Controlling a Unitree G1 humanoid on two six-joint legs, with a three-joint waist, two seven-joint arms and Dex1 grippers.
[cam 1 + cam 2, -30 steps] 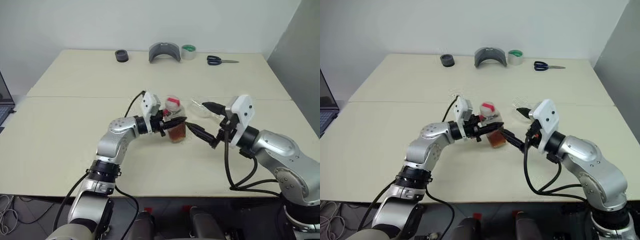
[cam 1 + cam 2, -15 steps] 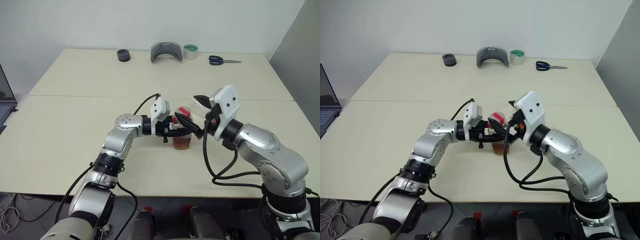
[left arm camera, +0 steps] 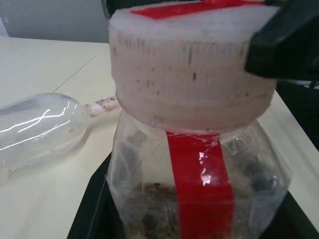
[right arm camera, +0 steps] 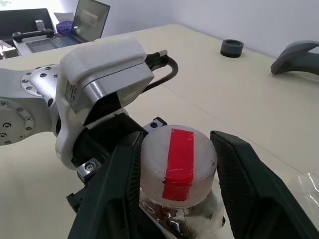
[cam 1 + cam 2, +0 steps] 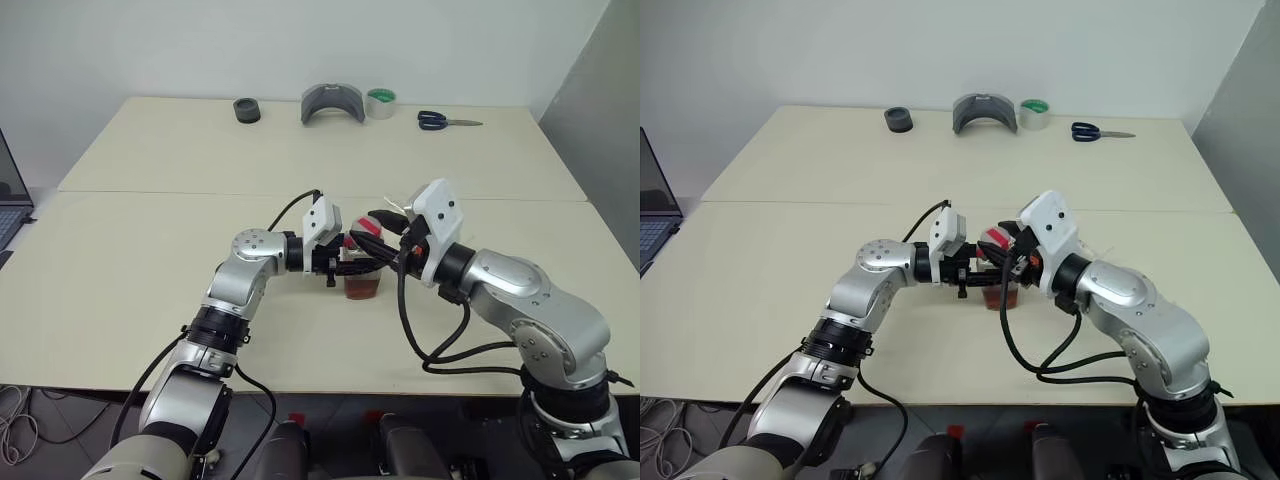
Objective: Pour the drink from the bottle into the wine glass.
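The right gripper has swung in from the side; its fingers now bracket the cap, clamped on it, ready for unscrewing. The left gripper stays clenched on the bottle.

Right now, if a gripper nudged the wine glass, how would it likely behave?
The wine glass lies on its side on the table beside the bottle, so its rounded bowl would probably roll rather than slide. It looks empty, so likely light and easily shifted. The thin clear wall and narrow stem suggest that it is fragile.
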